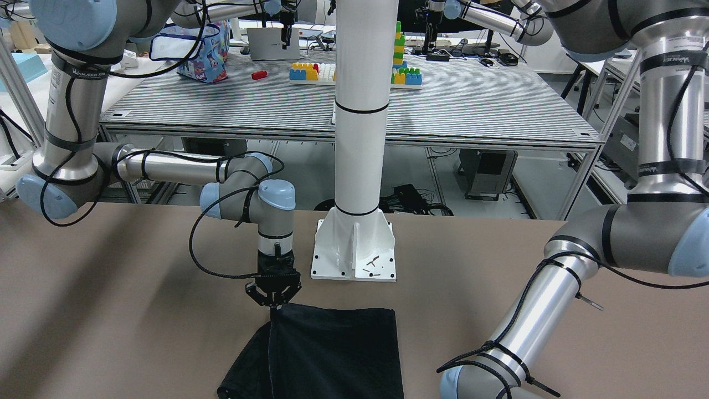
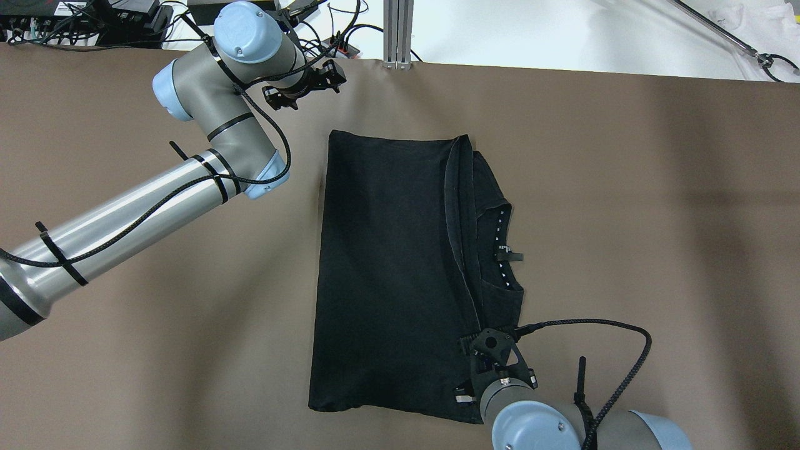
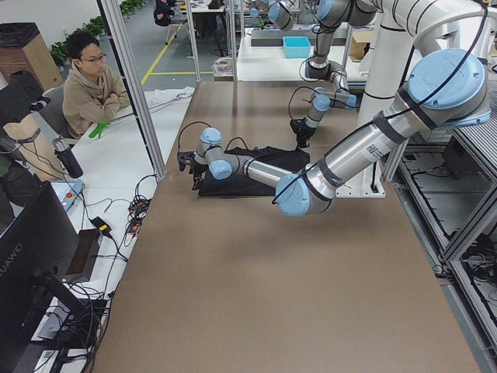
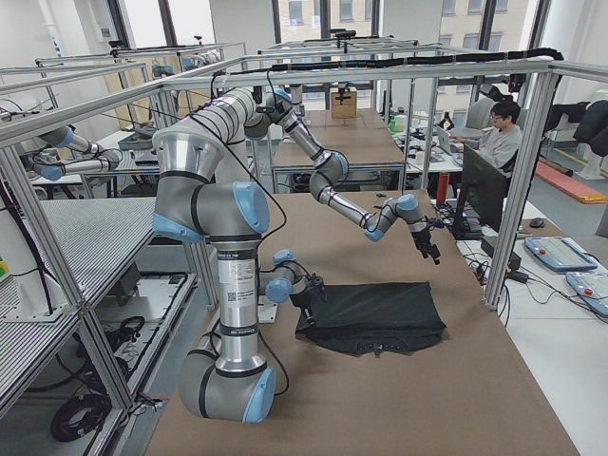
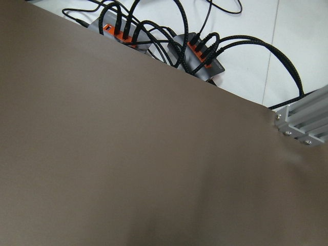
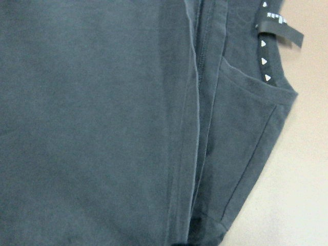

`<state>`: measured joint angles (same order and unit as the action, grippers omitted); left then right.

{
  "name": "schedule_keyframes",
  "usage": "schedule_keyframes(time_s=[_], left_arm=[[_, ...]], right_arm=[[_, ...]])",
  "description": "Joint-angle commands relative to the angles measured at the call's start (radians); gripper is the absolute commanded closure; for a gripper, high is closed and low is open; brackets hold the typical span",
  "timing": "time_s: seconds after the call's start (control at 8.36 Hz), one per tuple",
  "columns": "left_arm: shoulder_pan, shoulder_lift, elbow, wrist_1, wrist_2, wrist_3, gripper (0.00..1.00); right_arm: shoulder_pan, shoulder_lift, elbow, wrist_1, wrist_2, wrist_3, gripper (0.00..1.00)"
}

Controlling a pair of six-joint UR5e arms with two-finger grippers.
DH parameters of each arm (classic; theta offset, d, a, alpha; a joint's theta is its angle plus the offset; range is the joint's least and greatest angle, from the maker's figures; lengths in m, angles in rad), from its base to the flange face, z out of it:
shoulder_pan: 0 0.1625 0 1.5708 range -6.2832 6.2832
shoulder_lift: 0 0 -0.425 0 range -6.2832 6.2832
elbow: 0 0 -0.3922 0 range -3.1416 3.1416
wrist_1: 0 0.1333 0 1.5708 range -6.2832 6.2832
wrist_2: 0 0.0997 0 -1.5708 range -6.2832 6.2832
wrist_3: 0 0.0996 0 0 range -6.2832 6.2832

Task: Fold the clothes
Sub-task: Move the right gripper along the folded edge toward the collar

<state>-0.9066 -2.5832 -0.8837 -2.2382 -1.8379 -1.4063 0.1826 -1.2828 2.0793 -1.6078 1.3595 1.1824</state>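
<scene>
1. Down at the robot-side edge of the black garment [image 2: 387, 262], the right gripper [image 2: 492, 347] is seen with its fingers drawn together, and the hemmed edge appears to be pinched between them.
2. The garment is laid flat on the brown table [image 2: 625, 187], folded into a rough rectangle. Its collar [image 2: 497, 247] is left exposed beside the fold on the robot's right.
3. The left gripper [image 2: 305, 86] is held with its jaws apart over bare table by the far edge, off the garment's far left corner and clear of the cloth.
4. The white pillar's base plate [image 1: 354, 249] is set just beside the garment's robot-side edge.
</scene>
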Motion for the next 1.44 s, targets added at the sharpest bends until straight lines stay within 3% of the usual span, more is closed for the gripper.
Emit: schedule_keyframes(time_s=[0.0,0.24,0.48,0.72,0.96,1.08,1.2,1.32], left_arm=[[0.0,0.002,-0.005,0.0,0.0,-0.023,0.0],[0.0,0.0,-0.006,0.0,-0.003,-0.028,0.0],[-0.002,0.0,-0.006,0.0,-0.011,-0.028,0.0],[-0.002,0.018,-0.034,0.003,-0.009,-0.028,0.0],[-0.002,0.017,-0.034,0.003,-0.009,-0.028,0.0],[-0.002,0.018,-0.037,0.003,-0.011,-0.028,0.0],[-0.002,0.018,-0.038,0.003,-0.009,-0.028,0.0],[0.0,0.018,-0.038,0.003,-0.008,-0.033,0.0]], right_arm=[[-0.009,-0.079,0.031,0.002,-0.002,0.039,0.05],[0.003,-0.058,0.044,-0.001,0.0,0.017,0.05],[0.117,0.054,-0.006,-0.007,-0.003,-0.126,0.05],[0.164,0.135,-0.159,0.018,0.0,-0.173,0.05],[0.181,0.152,-0.327,0.226,-0.002,-0.179,0.05],[0.22,0.152,-0.352,0.261,0.019,-0.214,0.05],[0.282,0.151,-0.352,0.263,0.12,-0.297,0.05],[0.297,0.146,-0.367,0.266,0.137,-0.317,0.05]])
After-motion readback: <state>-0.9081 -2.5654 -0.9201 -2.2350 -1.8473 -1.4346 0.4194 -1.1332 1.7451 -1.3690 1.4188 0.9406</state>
